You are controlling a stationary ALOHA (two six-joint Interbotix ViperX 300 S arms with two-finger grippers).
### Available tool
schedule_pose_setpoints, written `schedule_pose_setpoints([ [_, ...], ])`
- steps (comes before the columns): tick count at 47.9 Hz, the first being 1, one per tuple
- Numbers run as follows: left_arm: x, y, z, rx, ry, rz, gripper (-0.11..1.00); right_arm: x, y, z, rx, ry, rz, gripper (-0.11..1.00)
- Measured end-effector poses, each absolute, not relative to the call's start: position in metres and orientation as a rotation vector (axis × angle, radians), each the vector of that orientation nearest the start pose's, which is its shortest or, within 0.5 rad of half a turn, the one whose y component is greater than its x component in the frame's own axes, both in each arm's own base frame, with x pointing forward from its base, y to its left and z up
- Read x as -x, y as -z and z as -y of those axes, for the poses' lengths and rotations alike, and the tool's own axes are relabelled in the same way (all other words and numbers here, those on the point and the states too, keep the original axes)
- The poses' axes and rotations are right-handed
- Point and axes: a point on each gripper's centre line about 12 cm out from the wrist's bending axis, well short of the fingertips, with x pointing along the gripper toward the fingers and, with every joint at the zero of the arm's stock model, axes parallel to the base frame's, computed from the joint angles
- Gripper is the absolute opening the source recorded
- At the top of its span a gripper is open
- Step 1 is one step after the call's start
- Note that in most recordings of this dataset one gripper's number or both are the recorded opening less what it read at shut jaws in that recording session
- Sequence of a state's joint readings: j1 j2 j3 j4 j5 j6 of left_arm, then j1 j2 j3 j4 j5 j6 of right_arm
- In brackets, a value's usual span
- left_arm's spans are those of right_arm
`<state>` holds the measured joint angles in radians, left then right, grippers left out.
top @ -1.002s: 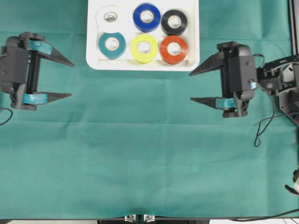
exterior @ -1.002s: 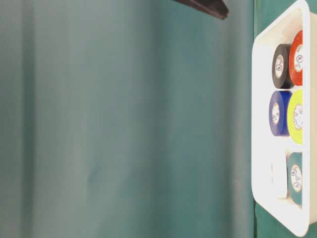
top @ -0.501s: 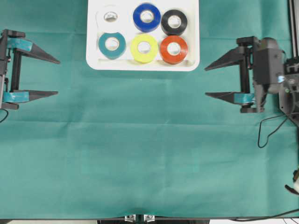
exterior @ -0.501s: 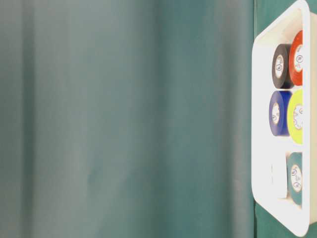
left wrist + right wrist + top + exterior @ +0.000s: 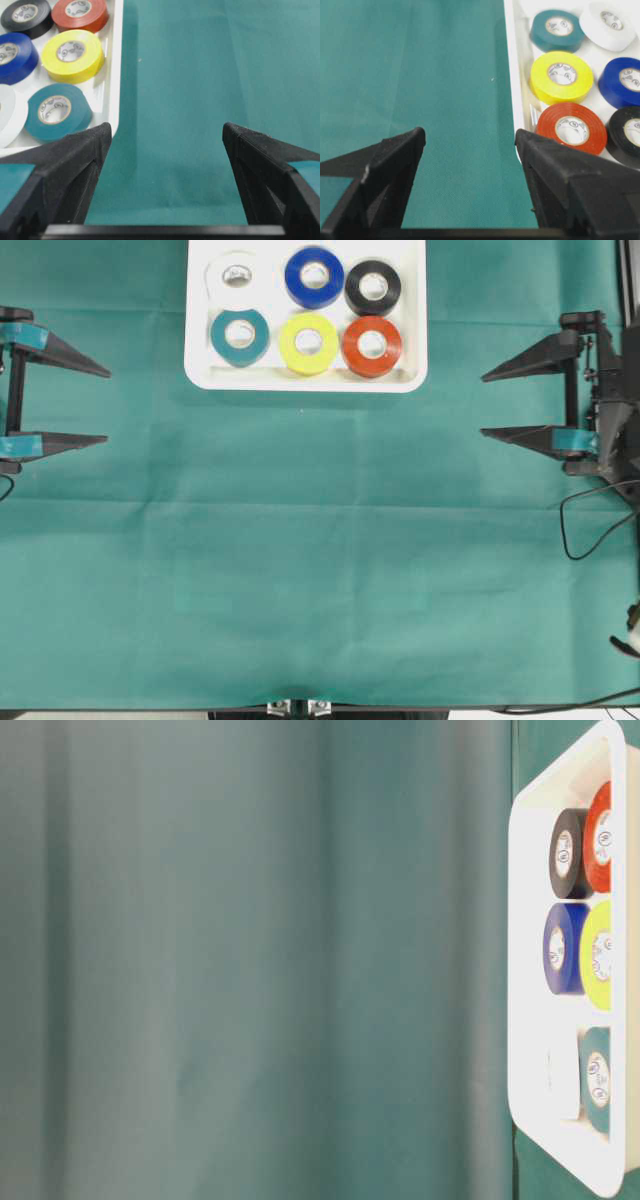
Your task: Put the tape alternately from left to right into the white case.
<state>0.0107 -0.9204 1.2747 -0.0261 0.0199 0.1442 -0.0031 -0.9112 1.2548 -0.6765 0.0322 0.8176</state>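
Note:
The white case (image 5: 305,381) lies at the top middle of the green cloth and holds several rolls of tape. The back row is white (image 5: 236,277), blue (image 5: 314,276) and black (image 5: 373,286). The front row is teal (image 5: 239,335), yellow (image 5: 308,342) and red (image 5: 372,345). My left gripper (image 5: 106,406) stands open at the far left edge with nothing between its fingers. My right gripper (image 5: 483,405) stands open at the far right, also with nothing in it. Both are well away from the case (image 5: 116,75), and only cloth shows between the jaws in each wrist view.
Green cloth (image 5: 320,570) covers the whole table. A black cable (image 5: 575,530) loops on the cloth at the right, below the right arm. In the table-level view the case (image 5: 520,970) sits at the right edge, and neither gripper shows there.
Both arms have drawn back outward, the left to the left edge and the right to the right edge. Both grippers stayed open. The rolls have not moved.

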Motion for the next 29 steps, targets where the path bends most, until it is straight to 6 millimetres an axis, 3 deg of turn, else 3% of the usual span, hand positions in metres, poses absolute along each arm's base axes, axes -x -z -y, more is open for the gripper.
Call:
schedule_pose_setpoints([
  [13,-0.180,-0.210,-0.002,-0.114,0.010,-0.341,0.77,-0.173,-0.219,0.004,-0.139,0.049,-0.276,0.80],
  [29,-0.173,-0.208,-0.002,-0.114,0.006,-0.313,0.77,-0.169,-0.219,0.007,-0.143,0.064,-0.263,0.80],
])
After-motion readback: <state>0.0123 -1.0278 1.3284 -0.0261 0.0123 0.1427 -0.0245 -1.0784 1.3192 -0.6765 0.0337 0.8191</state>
